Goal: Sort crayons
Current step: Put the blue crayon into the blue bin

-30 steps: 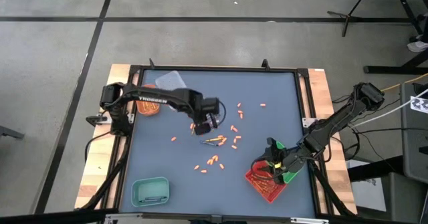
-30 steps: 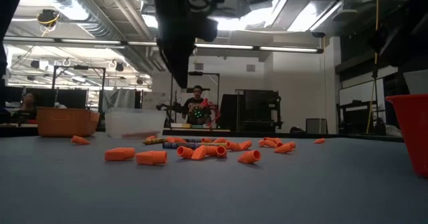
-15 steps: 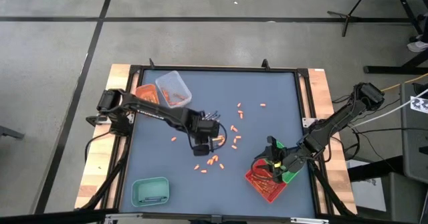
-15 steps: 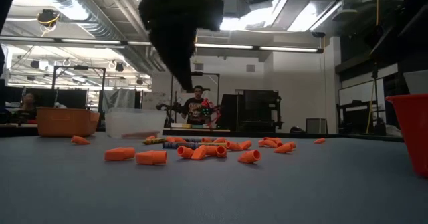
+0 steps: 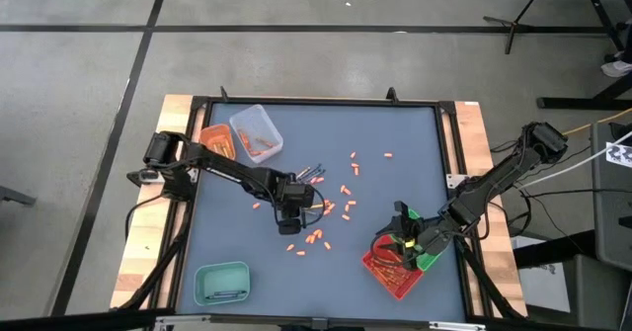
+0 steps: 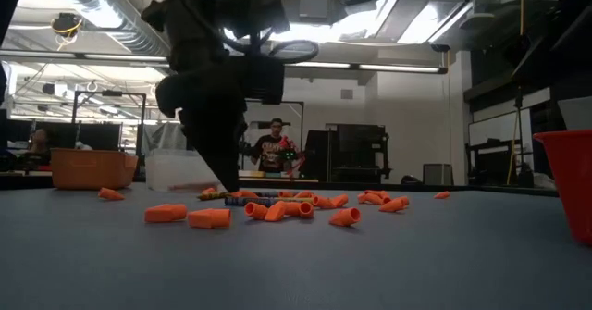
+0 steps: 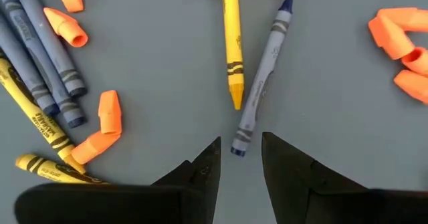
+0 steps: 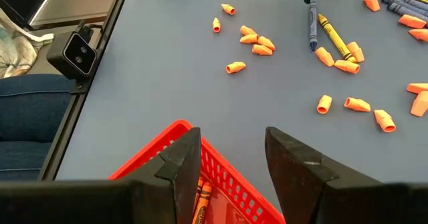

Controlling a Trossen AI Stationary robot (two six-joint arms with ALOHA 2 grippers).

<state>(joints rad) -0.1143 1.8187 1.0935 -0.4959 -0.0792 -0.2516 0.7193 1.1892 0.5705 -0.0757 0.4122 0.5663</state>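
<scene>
Mid-sort: the left gripper (image 7: 239, 158) hangs low over the middle of the table (image 5: 237, 237), its parted, empty fingers straddling the blunt end of a blue-grey crayon (image 7: 261, 83) lying beside a yellow crayon (image 7: 231, 47). More crayons (image 7: 40, 97) and scattered orange stubs (image 5: 316, 237) remain loose around the table's centre. Some sorting looks done: the clear tray (image 5: 256, 131) near the far left corner and the red tray (image 5: 392, 272) near the right front corner each hold pieces, while the teal tray (image 5: 222, 283) at the front left holds a few dark crayons. The right gripper (image 8: 231, 160) waits spread open above the red tray. Broad bare surface toward every edge leaves both arms room.
</scene>
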